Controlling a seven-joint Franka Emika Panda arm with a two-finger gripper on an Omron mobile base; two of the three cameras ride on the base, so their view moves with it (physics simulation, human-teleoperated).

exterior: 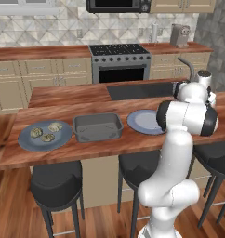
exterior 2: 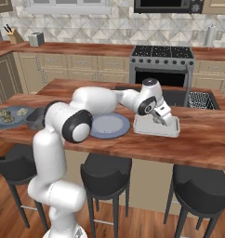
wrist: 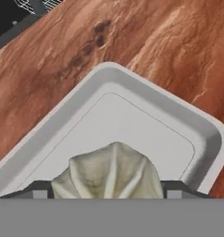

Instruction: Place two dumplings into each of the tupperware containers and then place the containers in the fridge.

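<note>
While three dumplings [exterior: 43,131] wait on the plate [exterior: 28,143] at far left, beside the dark pan [exterior: 97,127], the arm reaches right and tilts its gripper [exterior 2: 159,118] over the tupperware container [exterior 2: 156,126], jaws wide around one dumpling [wrist: 109,173]. Next: release it inside.

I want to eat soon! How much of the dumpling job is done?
Just started. The gripper holds one dumpling over a tupperware container. Three dumplings still sit on the plate. Nothing is in the fridge yet.
</note>
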